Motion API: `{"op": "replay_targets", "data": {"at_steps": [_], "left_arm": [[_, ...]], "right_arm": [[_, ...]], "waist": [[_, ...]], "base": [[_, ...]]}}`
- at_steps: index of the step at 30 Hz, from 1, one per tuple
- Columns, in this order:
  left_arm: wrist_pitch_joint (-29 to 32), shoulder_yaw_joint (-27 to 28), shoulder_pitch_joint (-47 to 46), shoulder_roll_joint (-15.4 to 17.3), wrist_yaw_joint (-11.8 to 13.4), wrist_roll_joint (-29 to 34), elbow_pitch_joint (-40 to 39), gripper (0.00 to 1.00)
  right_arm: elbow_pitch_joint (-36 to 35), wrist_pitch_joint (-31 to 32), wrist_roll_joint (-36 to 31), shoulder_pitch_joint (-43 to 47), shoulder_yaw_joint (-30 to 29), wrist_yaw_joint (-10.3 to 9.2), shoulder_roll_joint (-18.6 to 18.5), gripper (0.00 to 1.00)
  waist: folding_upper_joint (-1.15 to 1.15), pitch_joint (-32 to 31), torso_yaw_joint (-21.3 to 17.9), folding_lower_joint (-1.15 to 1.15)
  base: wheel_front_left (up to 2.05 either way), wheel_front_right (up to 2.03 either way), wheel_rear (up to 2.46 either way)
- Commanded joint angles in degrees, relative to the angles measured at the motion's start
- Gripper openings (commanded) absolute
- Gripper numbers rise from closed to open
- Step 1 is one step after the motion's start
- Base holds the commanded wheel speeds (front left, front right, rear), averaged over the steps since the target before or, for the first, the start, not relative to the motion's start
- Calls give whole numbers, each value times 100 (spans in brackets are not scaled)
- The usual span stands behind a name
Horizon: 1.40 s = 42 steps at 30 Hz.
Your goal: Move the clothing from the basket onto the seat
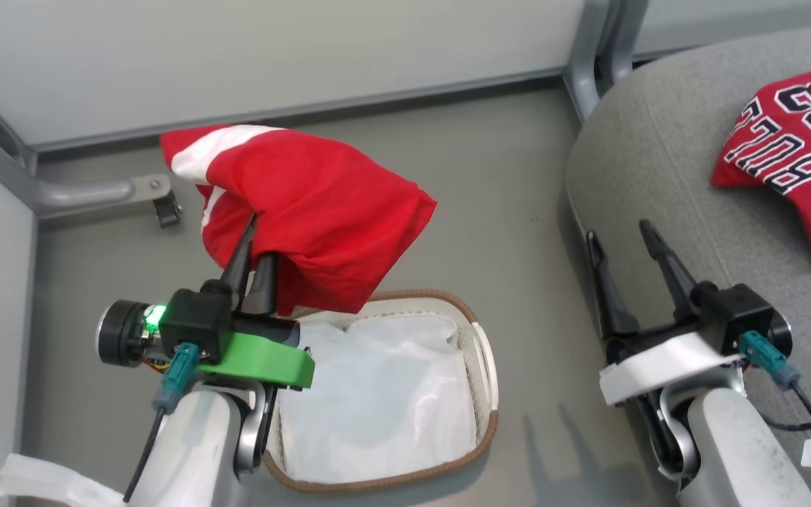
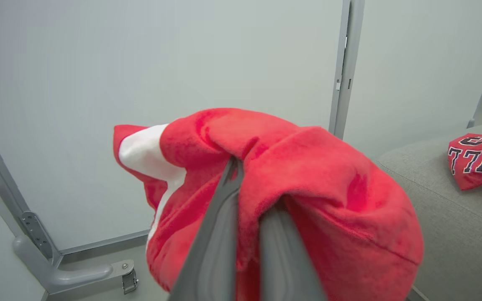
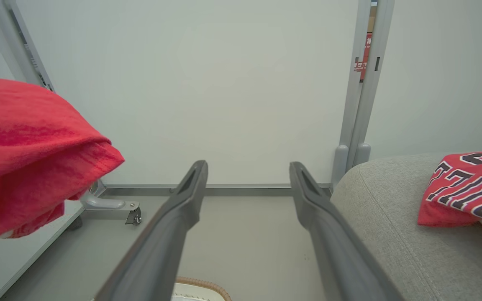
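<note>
red garment (image 1: 321, 204), white-striped, bunched, held aloft centre-left above basket (image 1: 488, 366) | lettered red jersey (image 1: 793, 148), crumpled, upper right on grey seat (image 1: 659, 162) | basket white, brown-rimmed, lower centre

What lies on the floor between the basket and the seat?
Nothing: the head view shows bare grey floor between the basket and the seat.

Basket (image 1: 488, 428) on grey floor (image 1: 504, 211), red jersey (image 1: 793, 141) on seat (image 1: 659, 155) nxt to it.
</note>
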Motion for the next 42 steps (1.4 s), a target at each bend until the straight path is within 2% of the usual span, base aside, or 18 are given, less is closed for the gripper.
{"op": "replay_targets", "data": {"at_steps": [1,9,13,19,24,30,38,39,40,42], "left_arm": [[3,73,137,-28,-24,28,-105,0],[3,225,271,-73,-86,58,-353,0],[3,214,285,-90,-114,58,-377,0],[3,73,271,-113,-126,0,-315,0],[3,-118,215,-120,-82,-86,-214,0],[3,-466,104,-120,42,-289,-118,0],[3,-952,-27,-121,156,-529,-80,0],[3,-1003,-31,-121,155,-568,-69,0],[3,-1041,-36,-120,159,-600,-59,0],[3,-1123,-50,-121,155,-666,-51,0]], "right_arm": [[33,1,19,143,27,-6,-2,100],[62,1,-17,288,204,-6,20,100],[-36,1,-50,110,571,-6,-90,100],[-137,1,-83,-502,1816,-6,-394,100],[-41,1,10,-1177,2938,-7,-393,100],[709,1,28,-1834,3847,-7,-242,100],[1947,9,-188,-2300,3982,-7,28,100],[2100,8,-212,-2331,3945,-7,39,95],[2197,7,-176,-2329,3898,-7,43,0],[2235,3,-22,-2350,3854,-7,60,0]], "waist": [[0,-361,164,0],[0,-489,154,0],[0,-462,187,0],[0,-397,280,0],[0,-368,368,0],[0,-347,473,0],[0,-342,610,0],[0,-345,624,0],[0,-350,637,0],[0,-356,680,0]], "base": [[0,0,0],[0,0,0],[0,0,0],[0,0,0],[0,0,0],[0,0,0],[0,0,0],[0,0,0],[0,0,0],[0,0,0]]}}
